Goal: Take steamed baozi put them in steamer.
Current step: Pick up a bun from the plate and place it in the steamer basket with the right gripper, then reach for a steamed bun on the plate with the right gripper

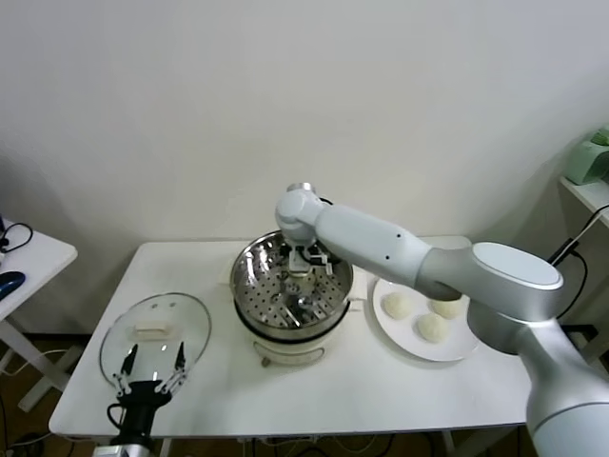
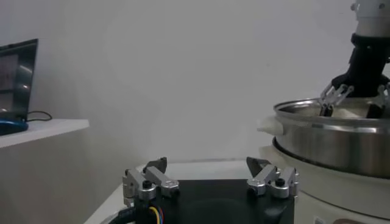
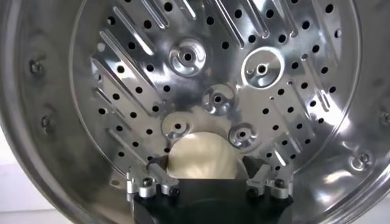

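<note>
Right gripper (image 3: 208, 182) inside steamer (image 1: 249, 271), jaws spread wide around 1 baozi (image 3: 202, 157) on the perforated floor; 3 baozi (image 1: 397, 305) on plate (image 1: 455, 350); left gripper (image 1: 150, 369) open, parked over surface (image 1: 381, 390) edge.

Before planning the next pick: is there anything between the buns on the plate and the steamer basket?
Nothing visible blocks the way. Three baozi lie on the white plate beside the steamer; its top is uncovered, and the glass lid lies aside. The right gripper stands open over one baozi inside.
</note>
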Controlling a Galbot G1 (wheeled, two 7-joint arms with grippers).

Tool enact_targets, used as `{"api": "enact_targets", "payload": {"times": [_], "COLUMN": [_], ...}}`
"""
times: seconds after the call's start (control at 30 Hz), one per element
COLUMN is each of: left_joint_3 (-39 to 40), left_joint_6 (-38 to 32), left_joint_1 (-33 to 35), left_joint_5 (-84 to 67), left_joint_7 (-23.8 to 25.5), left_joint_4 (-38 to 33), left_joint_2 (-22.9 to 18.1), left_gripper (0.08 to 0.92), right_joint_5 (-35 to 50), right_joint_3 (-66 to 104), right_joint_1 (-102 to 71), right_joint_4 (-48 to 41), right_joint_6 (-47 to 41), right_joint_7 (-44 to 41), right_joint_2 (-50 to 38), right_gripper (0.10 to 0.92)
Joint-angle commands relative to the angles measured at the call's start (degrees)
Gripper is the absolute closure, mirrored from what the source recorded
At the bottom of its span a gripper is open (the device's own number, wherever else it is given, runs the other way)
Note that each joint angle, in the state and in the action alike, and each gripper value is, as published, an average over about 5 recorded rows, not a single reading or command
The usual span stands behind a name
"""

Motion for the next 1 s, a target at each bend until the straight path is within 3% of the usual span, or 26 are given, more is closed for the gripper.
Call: {"api": "enact_targets", "payload": {"times": [0.03,0.23,0.33,0.43,0.6,0.73,0.83,1.0], "left_joint_3": [0.00,0.11,0.06,-0.04,0.22,1.29,1.61,1.62], "left_joint_6": [0.02,0.14,0.19,0.28,-0.05,0.24,0.34,0.56], "left_joint_1": [-0.07,-0.15,-0.09,-0.04,-0.06,-0.89,-1.19,-1.26], "left_joint_5": [0.00,0.00,-0.03,-0.07,0.48,1.46,1.53,1.26], "left_joint_7": [-0.05,-0.16,-0.24,-0.28,1.70,2.78,2.75,2.59], "left_joint_4": [-0.01,-0.09,-0.11,-0.16,-1.05,-2.23,-2.47,-2.58], "left_joint_2": [-0.04,-0.11,-0.12,-0.06,0.13,-0.15,0.19,0.51], "left_gripper": [0.177,0.177,0.177,0.177,0.177,0.177,0.177,0.177], "right_joint_5": [1.42,5.66,11.83,22.81,50.27,61.74,65.55,64.00], "right_joint_3": [-0.26,-0.77,-1.91,-4.34,-12.99,-15.91,-17.00,-16.74], "right_joint_1": [1.20,5.01,8.79,14.32,24.88,26.55,26.29,22.36], "right_joint_4": [1.06,5.38,9.28,12.48,11.04,6.98,4.97,4.13], "right_joint_6": [0.47,0.22,-1.23,-7.64,-25.11,-32.33,-35.32,-36.58], "right_joint_7": [-0.74,-2.19,-3.50,-4.58,-5.33,-6.02,-6.43,-6.87], "right_joint_2": [-0.57,-3.21,-6.30,-10.68,-19.19,-25.30,-29.83,-36.61], "right_gripper": [0.203,0.203,0.203,0.203,0.203,0.203,0.203,0.203]}}
